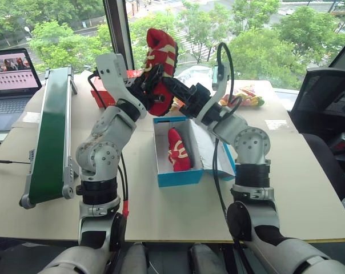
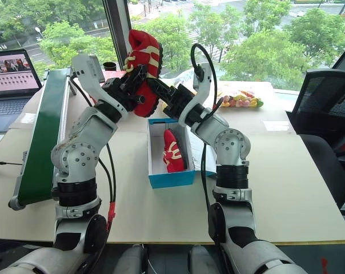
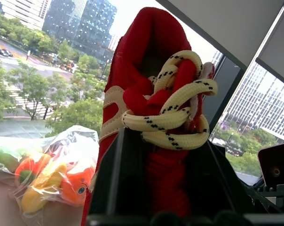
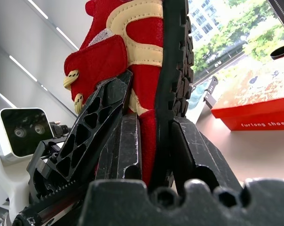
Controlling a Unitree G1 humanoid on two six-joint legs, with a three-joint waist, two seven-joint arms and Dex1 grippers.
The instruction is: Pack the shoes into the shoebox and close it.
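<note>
One shoe (image 2: pixel 171 152) already lies in the box (image 2: pixel 169 180). Your right gripper (image 4: pixel 153 141) pinches the second shoe (image 2: pixel 143 68) high above the box; the left gripper (image 3: pixel 168 183) sits spread around it. Next, clear the left gripper and lower the shoe into the box.

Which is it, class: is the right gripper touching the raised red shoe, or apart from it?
Touching. In the right wrist view, the right gripper has its fingers pressed against both sides of the raised red shoe, sole on one side and fabric on the other.
</note>
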